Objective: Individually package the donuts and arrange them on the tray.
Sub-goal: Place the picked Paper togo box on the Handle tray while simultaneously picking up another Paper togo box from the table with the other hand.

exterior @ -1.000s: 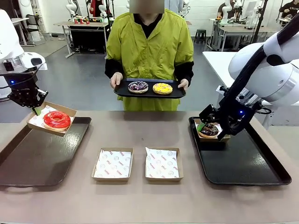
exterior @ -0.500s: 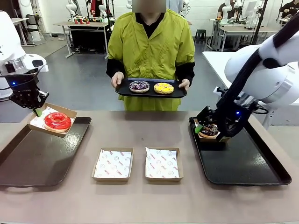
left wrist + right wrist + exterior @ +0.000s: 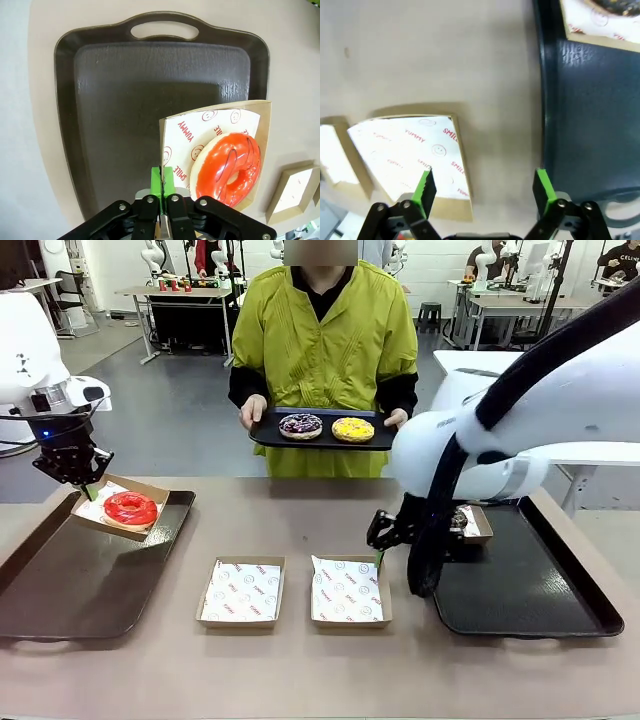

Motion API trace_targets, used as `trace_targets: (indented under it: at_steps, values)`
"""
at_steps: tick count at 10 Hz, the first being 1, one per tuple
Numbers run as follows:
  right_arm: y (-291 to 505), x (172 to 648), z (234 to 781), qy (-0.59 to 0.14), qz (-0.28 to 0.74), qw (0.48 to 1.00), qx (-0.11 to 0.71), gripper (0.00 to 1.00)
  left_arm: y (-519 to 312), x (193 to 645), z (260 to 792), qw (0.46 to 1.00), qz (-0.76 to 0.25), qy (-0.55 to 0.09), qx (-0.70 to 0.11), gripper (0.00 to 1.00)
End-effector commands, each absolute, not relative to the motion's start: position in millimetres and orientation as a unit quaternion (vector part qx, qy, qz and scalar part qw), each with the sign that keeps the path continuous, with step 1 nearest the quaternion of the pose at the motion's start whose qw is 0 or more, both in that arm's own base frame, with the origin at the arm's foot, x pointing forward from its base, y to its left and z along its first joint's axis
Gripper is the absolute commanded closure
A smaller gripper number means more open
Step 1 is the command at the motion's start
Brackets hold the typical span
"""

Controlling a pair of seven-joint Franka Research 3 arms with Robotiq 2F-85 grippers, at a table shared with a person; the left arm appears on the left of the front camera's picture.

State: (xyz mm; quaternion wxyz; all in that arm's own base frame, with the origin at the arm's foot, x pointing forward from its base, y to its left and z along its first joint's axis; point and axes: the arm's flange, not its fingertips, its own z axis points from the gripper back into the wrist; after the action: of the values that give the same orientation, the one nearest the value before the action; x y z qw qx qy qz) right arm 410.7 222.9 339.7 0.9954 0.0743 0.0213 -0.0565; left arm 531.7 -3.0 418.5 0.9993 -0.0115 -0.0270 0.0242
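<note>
Glaze on the red donut [image 3: 227, 167] looks soft and easily smeared, so its light, flimsy box [image 3: 182, 127] is the safer hold. The left gripper [image 3: 161, 181] has its fingers clenched on the box rim at the dark tray's [image 3: 100, 100] lower right. At lower centre the right gripper [image 3: 485, 182], fingers spread, hangs over an empty box [image 3: 405, 145], with bare worktop [image 3: 420, 50] above.

Lab hall: rows of worktables [image 3: 175, 290], bare grey floor [image 3: 160, 410].

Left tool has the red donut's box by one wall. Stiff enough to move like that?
Probably flexes: box looks like thin card, pinched at one wall by the left tool. Likely sags toward the donut, sitting away from the grip.
</note>
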Motion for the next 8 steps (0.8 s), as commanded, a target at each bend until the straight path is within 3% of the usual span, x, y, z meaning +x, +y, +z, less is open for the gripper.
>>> trace_targets:
  at_steps: [1,8]
  values:
    - [243,424,328,0.026,-0.071,0.996,0.041,0.00,1,546,417,0.999,0.032,-0.024,-0.027,0.99]
    - [276,409,305,0.020,-0.054,0.998,-0.002,0.00,-2,568,399,0.998,0.034,-0.006,-0.044,0.99]
